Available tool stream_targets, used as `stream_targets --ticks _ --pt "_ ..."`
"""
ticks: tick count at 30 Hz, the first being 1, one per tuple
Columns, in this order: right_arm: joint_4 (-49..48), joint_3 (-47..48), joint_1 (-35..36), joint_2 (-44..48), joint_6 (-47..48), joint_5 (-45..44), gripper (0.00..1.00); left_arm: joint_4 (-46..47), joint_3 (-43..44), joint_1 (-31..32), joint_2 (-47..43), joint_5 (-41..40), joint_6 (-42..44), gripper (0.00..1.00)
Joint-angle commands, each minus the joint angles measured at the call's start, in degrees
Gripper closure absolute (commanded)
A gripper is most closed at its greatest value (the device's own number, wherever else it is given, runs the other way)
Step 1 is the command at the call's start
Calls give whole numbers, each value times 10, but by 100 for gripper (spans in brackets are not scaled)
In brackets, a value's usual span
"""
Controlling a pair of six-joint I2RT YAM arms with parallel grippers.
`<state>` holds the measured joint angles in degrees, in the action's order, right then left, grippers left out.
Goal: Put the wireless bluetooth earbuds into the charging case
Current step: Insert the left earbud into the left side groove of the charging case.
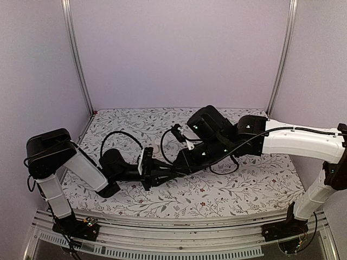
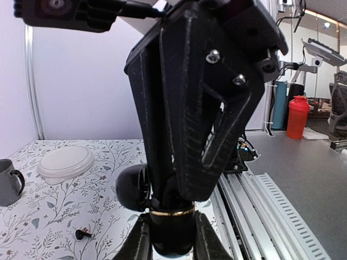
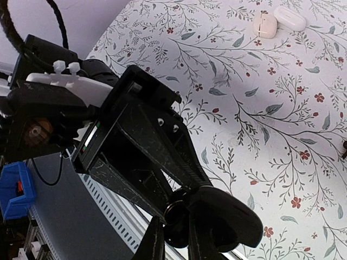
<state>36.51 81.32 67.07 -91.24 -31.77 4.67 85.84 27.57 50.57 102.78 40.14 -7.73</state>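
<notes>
My left gripper (image 2: 172,250) is clamped on the round black charging case (image 2: 172,230), 1 finger on each flank, holding it upright above the table with its hinged lid (image 2: 133,187) swung open to the side. My right gripper (image 3: 176,238) comes down from above with its tips drawn narrow right at the case mouth. Whether an earbud is pinched between them I cannot tell, since the tips hide it.

I judge this to be the seating step: 1 bud going into its well. Next I need a small straight push, then a gentle release without tipping the case.

The case is glossy, pebble-smooth plastic with a thin gold ring at the rim, so it could slip or twist in the grip. 1 tiny black earbud (image 2: 82,234), stemmed and matte, lies on the floral cloth (image 3: 282,108), apart from the case. Farther off sit a white pebble-like case (image 3: 290,17) and a cream piece (image 3: 265,24) just beside it
</notes>
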Motion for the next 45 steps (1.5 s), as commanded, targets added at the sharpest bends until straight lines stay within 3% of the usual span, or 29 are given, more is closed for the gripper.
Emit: stream_targets --ticks 1,13,32,45 --pt "52 27 0 -48 -10 -12 92 104 9 24 -5 -27 13 100" --pt "97 80 0 -81 -36 -40 82 184 -25 27 12 -85 10 100" --pt "106 92 1 -66 -55 -57 66 185 -29 27 10 -90 11 100" --pt "99 54 1 -14 -77 -83 65 184 -30 26 -1 -88 9 100"
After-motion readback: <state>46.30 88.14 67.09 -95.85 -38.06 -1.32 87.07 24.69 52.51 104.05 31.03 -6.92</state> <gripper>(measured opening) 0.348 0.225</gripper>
